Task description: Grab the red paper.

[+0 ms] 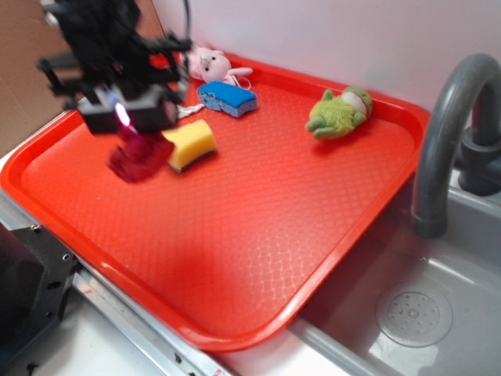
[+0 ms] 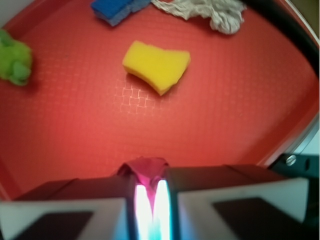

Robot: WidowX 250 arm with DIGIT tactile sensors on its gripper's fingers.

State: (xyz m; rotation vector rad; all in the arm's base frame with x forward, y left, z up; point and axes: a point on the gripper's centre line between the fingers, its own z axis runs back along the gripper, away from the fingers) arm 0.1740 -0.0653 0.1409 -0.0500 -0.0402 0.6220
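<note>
Progress looked nearly complete: your black gripper (image 1: 133,129) was pinching the dark crimson crumpled paper ball (image 1: 139,160), which hung at the jaws beside the yellow sponge (image 1: 192,143), apparently lifted off the red plastic tray (image 1: 258,235).

Hovering at the far left, gripper (image 1: 139,139) pointing down, jaws pinched nearly together on the red paper (image 1: 139,159).

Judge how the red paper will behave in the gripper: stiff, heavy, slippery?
The red paper looks crumpled, so it probably squashes rather than resists. Hanging from the gripper by a pinched fold, it seems light. Its wrinkles likely resist slipping.
</note>
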